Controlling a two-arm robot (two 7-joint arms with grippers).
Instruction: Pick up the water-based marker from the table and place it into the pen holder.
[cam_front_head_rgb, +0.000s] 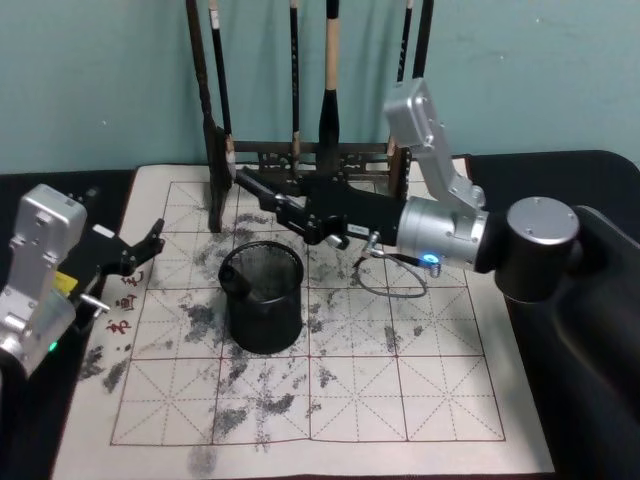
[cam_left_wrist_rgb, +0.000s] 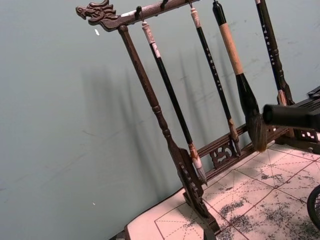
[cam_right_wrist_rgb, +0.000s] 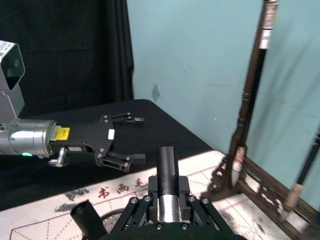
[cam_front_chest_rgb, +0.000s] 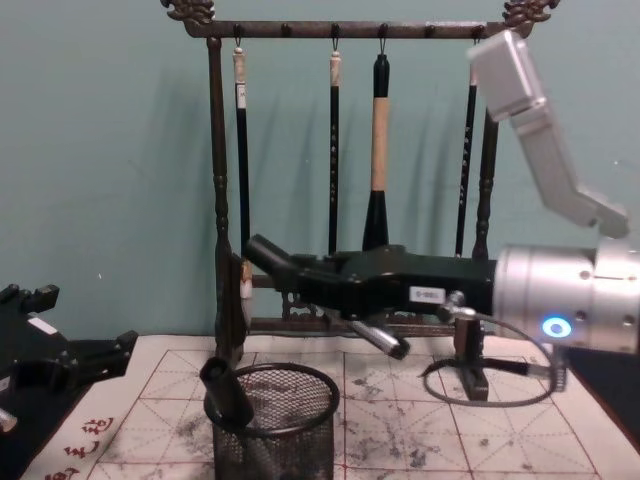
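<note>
The right tool (cam_front_head_rgb: 262, 196) hangs above and just behind the pen holder (cam_front_head_rgb: 263, 298), its fingers closed on the water-based marker (cam_right_wrist_rgb: 169, 186); the right wrist view shows its black cap jutting out and silver-grey barrel clamped, print hidden. A black-tipped pen (cam_front_chest_rgb: 226, 392) leans in the holder below. The left tool (cam_front_head_rgb: 150, 243) hovers well to the side over the bench (cam_front_head_rgb: 420, 400) edge, fingers spread, empty. Red characters near it are unreadable. Brushes (cam_front_chest_rgb: 379, 150) hang on the rack (cam_front_chest_rgb: 215, 180) behind.

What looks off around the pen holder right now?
A black cylinder leans askew against the pen holder rim, poking out. Above it the right gripper holds the water-based marker at a clear slant, not end-down. The left gripper is parked open at the mat's left edge.
</note>
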